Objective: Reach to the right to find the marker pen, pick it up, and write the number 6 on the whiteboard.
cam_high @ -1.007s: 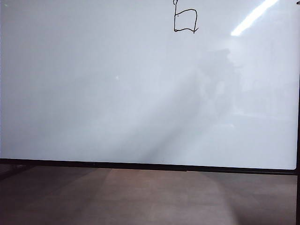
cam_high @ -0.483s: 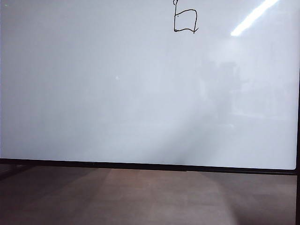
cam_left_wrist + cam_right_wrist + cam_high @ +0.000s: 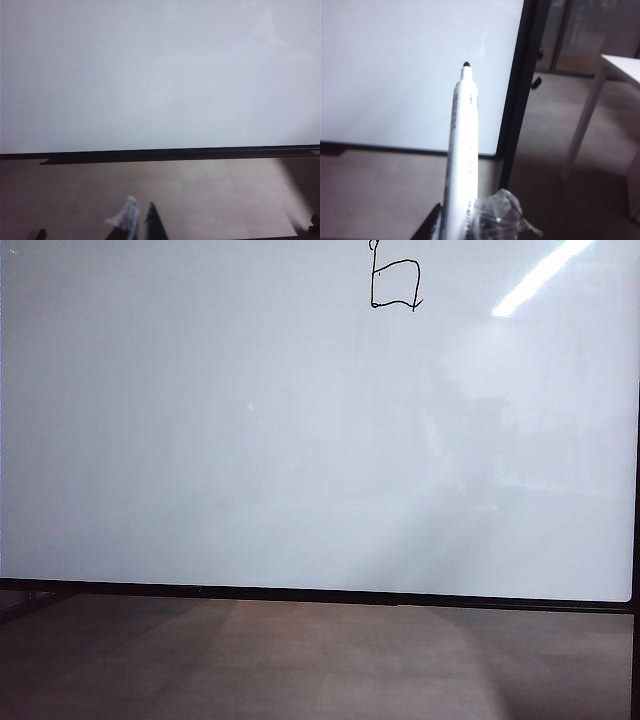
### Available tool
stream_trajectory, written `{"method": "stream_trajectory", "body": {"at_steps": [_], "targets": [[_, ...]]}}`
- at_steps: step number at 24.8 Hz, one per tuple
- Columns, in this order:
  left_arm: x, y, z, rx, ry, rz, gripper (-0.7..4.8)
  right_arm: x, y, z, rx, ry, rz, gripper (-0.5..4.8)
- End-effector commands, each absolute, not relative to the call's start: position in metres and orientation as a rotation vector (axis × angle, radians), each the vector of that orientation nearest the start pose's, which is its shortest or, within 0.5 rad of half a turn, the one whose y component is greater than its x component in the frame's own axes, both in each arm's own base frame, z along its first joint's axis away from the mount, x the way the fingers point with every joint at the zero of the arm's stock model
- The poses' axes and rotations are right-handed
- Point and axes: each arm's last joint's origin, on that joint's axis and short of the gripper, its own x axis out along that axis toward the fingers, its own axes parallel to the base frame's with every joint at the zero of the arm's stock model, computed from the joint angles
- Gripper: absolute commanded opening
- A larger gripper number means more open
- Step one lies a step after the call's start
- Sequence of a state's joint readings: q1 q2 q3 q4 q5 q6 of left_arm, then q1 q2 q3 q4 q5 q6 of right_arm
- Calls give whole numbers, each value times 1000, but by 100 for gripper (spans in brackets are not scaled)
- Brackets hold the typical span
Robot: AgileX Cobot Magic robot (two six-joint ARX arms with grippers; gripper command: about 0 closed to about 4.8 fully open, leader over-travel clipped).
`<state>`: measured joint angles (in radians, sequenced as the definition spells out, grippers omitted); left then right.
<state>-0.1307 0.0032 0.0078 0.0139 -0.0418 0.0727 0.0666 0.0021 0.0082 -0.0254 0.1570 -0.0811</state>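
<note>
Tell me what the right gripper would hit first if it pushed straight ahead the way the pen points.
Probably the large glossy whiteboard, near its black right frame; the right gripper holds the white marker pen aimed there. Depth is unclear.

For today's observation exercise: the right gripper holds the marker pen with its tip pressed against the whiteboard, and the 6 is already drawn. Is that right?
Not quite. In the right wrist view the right gripper holds the marker pen, but its tip is off the whiteboard, in the air. The number 6 is indeed drawn.
</note>
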Motion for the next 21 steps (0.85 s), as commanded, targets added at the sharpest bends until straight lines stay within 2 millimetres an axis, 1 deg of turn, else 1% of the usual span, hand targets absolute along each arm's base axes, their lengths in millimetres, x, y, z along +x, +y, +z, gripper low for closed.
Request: {"method": "stream_trajectory", "body": {"at_steps": [1,21], "targets": [[97,-11,168,72,-30,-88,26,97,2,168,-73,-33,-93,54],[97,-11,168,72,-30,-87,26,97,2,169,-74,-33,-91,54]]}}
